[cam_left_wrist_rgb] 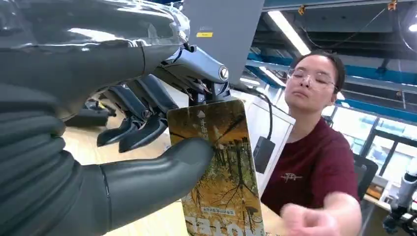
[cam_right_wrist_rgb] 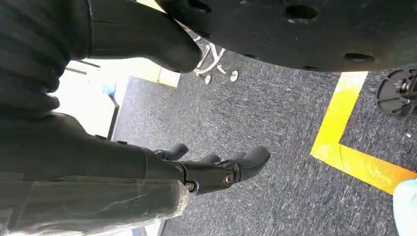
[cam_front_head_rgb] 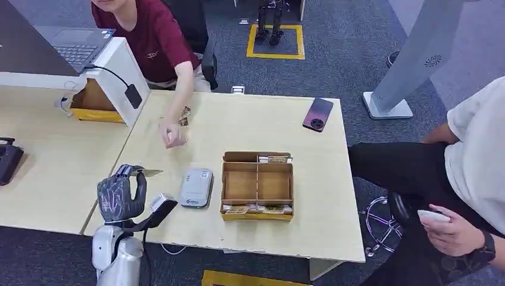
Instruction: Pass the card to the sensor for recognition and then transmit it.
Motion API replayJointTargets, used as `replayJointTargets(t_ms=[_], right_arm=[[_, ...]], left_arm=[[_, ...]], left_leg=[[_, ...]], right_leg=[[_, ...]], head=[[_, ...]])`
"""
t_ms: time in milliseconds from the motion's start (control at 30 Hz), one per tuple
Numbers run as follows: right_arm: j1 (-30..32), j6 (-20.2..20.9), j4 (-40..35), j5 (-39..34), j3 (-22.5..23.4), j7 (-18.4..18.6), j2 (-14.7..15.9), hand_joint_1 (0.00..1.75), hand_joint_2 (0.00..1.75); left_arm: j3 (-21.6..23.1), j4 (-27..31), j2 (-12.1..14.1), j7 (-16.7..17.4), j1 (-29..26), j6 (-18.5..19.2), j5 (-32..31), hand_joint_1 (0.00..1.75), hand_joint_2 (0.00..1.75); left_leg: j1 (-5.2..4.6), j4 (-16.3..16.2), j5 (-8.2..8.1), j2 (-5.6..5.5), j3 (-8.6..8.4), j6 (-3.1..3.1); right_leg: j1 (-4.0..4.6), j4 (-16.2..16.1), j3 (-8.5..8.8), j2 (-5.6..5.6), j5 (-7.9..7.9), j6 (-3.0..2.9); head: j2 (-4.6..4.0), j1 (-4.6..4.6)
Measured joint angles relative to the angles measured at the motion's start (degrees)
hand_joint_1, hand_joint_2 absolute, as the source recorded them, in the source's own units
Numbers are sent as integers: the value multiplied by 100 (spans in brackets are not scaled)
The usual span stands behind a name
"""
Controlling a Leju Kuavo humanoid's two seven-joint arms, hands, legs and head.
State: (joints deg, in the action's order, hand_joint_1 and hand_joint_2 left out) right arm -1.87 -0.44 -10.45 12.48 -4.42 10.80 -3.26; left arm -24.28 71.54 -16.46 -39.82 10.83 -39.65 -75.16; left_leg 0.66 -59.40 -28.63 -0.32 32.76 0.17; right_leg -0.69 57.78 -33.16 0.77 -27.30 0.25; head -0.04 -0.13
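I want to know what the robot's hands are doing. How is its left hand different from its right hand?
The left hand is raised over the table and pinches a card; the right hand holds nothing. The left hand faces a person; the right hand hangs over grey carpet. Both have dark fingers.

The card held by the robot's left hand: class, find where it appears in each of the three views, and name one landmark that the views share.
Head view: the card pokes out edge-on from the left hand, over the table's left edge.
Left wrist view: the card stands centre, pinched under the thumb.
Right wrist view: it is not in this picture.
Shared landmark: the person in the maroon shirt, in the head and left wrist views.
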Motion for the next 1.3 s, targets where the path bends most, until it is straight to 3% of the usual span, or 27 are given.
replayJointTargets(t_ms=[100, 200, 300, 400, 533, 833, 1300], right_arm=[[1, 2, 0, -9, 0, -22, 0, 0, 175], [9, -9, 2, -89, 0, -46, 0, 0, 175], [13, -15, 7, -125, 0, -52, 2, 0, 175], [33, -26, 7, -197, 13, -61, 2, 0, 175], [54, -35, 11, -230, 28, -92, 2, 0, 175], [125, -33, 35, -291, 66, -116, 0, 0, 175], [127, -31, 42, -288, 103, -122, 0, 0, 175]], left_arm=[[26, -127, 13, 31, 16, 0, 284, 175, 175], [186, -337, 37, 306, 53, -9, 578, 175, 175], [396, -1078, 114, 497, 240, 77, 1669, 175, 175], [1089, -1388, 279, 1249, 256, 720, 3387, 175, 175], [1964, -1438, 541, 1811, 256, 1539, 5119, 175, 175], [2758, -1486, 977, 2061, 302, 1832, 6109, 175, 175], [3266, -1620, 1233, 2144, 394, 1502, 5873, 175, 175]], left_leg=[[0, 0, 0, 0, -1, 0], [-1, 0, 0, -1, -1, 0], [0, 0, 0, 0, -2, 0], [0, -1, 0, 3, -2, 0], [1, 0, 1, 1, 0, -1], [1, 0, 1, 1, 0, -1], [0, 0, 1, 0, 0, -1]], right_leg=[[0, 0, 0, 0, 0, 0], [0, 0, 0, -1, 0, 0], [0, 0, 2, 0, 1, 0], [1, 0, 0, 2, 2, -1], [1, 0, 0, 1, 2, -1], [1, 1, 0, 1, 1, -1], [1, 1, 0, 0, 1, -1]], head=[[0, 0], [0, 0], [0, 0], [0, -2], [0, -2], [0, 0], [0, 0]])
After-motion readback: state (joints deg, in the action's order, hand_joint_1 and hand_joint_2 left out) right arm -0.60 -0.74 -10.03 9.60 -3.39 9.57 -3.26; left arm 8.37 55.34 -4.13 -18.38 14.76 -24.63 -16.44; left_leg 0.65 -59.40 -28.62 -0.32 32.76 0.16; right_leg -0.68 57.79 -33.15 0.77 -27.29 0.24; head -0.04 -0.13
